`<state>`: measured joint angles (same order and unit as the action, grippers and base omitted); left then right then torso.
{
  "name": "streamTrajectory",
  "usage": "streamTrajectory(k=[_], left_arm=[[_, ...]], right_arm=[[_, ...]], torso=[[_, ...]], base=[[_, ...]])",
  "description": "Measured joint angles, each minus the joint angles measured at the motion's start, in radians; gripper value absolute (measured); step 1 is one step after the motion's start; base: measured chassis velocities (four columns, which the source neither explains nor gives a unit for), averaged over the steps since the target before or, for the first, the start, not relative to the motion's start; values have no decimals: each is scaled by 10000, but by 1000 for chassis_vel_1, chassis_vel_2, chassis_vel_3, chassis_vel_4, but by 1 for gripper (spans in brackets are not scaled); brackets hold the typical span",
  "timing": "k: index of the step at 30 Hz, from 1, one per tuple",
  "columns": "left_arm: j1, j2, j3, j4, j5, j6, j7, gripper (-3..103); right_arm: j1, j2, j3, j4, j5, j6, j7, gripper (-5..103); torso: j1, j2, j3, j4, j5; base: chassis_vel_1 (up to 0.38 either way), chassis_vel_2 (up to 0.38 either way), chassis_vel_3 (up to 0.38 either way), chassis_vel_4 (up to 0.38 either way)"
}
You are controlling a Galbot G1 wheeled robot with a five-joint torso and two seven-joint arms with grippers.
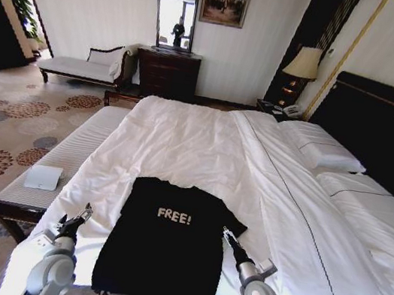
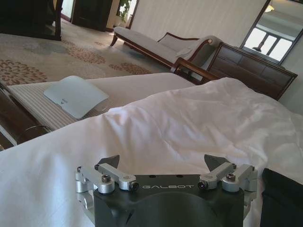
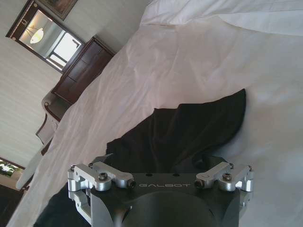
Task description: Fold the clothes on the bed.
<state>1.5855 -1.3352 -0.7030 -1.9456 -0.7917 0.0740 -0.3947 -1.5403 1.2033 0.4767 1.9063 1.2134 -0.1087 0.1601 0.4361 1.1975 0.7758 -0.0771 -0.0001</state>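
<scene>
Spread-jawed, both grippers are held low at the near end of the bed (image 1: 206, 141), the left gripper (image 1: 80, 216) over bare duvet, the right gripper (image 1: 228, 235) at the sleeve of the black T-shirt (image 1: 164, 245), seemingly readied for a fold.

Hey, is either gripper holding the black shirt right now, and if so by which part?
Nothing is held. The left gripper is open over the white duvet beside the T-shirt; the right gripper is open above its sleeve, not closed on it.
</scene>
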Motion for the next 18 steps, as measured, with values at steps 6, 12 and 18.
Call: streamTrajectory(k=[6,12,18], left_arm=[[-11,-20,-24,15,3,2,-4,100],[6,-17,-67,29,2,2,-8,100],[9,-55,-56,16,40,2,-17,100]], right_arm=[[-502,-133,257,779,309,-73,110,100],[-668,-358,623,1139,559,-73,185,100],[-459,-335,679,704,28,44,720,100]], torso=[[0,0,0,-1,1],[0,0,0,0,0],[0,0,0,0,1]], base=[[0,0,0,0],[0,0,0,0],[0,0,0,0]])
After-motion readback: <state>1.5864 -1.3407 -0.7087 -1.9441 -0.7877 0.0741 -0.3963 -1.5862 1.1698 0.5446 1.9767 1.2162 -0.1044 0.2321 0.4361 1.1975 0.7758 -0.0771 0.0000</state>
